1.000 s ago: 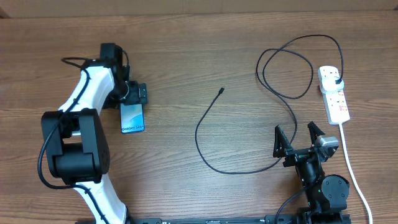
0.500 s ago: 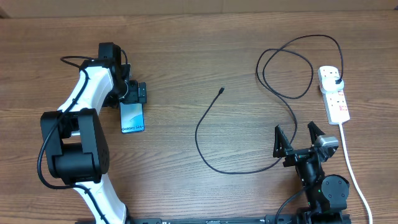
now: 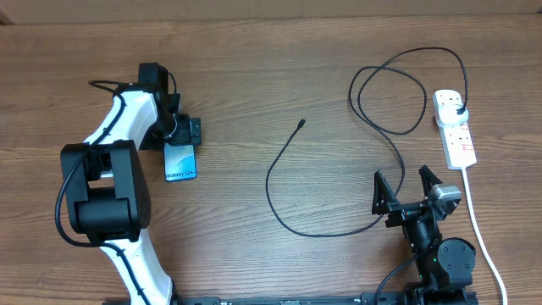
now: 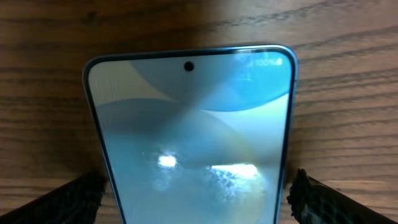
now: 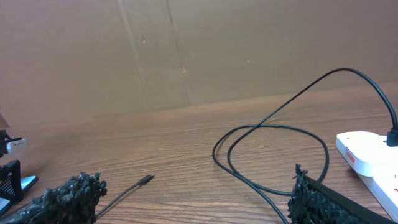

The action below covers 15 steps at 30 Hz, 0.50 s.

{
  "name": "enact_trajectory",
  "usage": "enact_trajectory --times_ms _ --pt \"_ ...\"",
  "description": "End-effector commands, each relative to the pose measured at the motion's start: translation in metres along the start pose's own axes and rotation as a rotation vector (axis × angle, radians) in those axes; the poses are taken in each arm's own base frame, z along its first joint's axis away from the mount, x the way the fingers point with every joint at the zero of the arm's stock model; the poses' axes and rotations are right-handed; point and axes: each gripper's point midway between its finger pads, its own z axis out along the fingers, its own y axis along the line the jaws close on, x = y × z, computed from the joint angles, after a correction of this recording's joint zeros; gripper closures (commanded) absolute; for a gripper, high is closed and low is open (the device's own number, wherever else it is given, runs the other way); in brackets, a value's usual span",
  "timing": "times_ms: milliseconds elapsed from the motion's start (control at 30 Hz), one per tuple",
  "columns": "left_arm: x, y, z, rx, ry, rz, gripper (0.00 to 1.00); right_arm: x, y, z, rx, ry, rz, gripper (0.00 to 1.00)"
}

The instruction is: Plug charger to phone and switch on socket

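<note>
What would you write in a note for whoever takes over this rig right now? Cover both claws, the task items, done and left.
Left claw: open, straddling the phone at one end, not clamped.
Right claw: open, empty, near its base.
Charger: plug sits in the socket; connector tip lies loose on the table.
Done: nothing phone-side.
Left: tip into phone, switch socket on; switch state unreadable.

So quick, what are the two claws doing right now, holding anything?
Left claw: open, straddling one end of the phone, not clamped on it.
Right claw: open, holding nothing.
</note>
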Motion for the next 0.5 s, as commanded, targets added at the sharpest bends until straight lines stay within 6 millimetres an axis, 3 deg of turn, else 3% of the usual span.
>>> enact_trajectory --times_ms 0,467 --pt "0.0086 -0.0018 0.0177 0.011 0.05 0.019 0.0 0.0017 -0.0015 0.0001 0.008 -0.005 -0.002 0.0" --pt "0.0125 -0.0027 0.0175 0.012 0.065 0.039 0.0 0.0017 -0.0015 0.0001 0.008 -0.005 -0.002 0.0"
